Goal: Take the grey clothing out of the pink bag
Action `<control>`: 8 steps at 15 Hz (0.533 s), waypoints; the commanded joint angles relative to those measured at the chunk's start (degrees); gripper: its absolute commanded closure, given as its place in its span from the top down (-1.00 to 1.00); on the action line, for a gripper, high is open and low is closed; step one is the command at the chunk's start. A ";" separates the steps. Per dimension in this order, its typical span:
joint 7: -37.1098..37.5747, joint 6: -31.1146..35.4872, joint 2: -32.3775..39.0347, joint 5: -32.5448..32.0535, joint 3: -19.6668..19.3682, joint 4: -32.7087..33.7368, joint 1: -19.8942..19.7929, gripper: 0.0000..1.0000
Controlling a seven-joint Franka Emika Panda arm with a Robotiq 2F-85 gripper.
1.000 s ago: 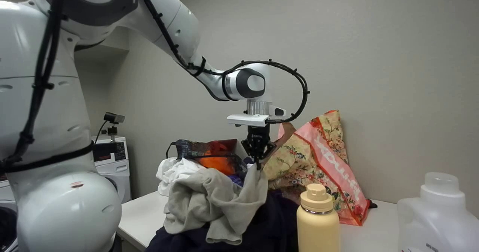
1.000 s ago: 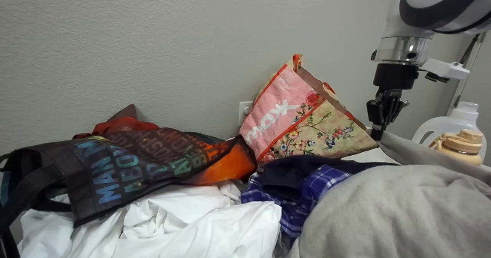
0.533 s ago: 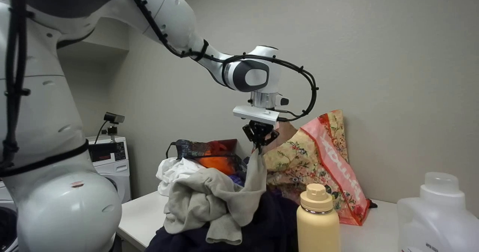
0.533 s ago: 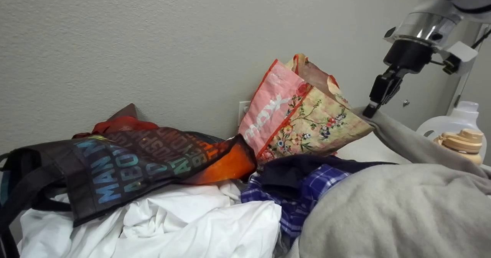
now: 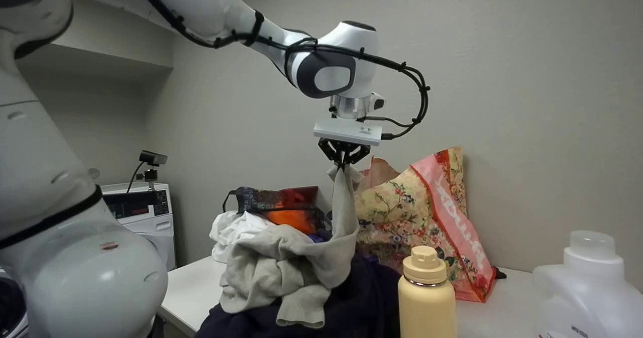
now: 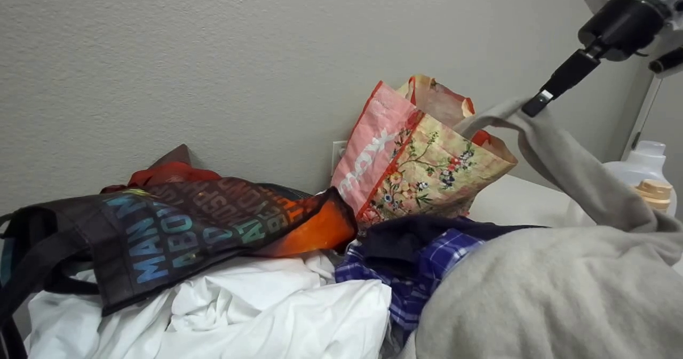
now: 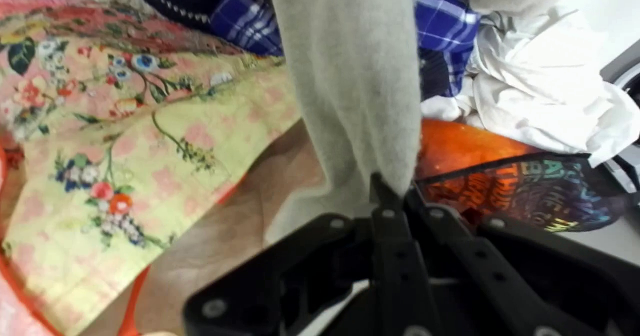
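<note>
Clamps fold of long, grey-beige fabric garment (image 5: 301,257) in black two-fingered gripper (image 5: 342,165), near mouth of cream-floral, pink-banded soft bag (image 5: 419,212) | apparently trails one end into bag | runs long axis downward outside bag to bunched remainder | probably calls for lifting end clear

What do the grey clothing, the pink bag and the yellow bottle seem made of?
Grey clothing: soft, matte fabric, possibly fleece, from its rounded folds. Pink bag: probably plastic sheeting, faintly glossy, with stiff creases. Yellow bottle: likely metal, matte-coated; a silvery ring shows below its cap.
</note>
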 commanded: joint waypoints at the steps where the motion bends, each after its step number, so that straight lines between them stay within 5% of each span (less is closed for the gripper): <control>1: -9.64 -0.05 -5.67 6.49 -3.42 -2.68 3.07 -0.93; 8: -28.81 -5.63 -8.24 23.98 -6.43 -4.21 4.86 -0.93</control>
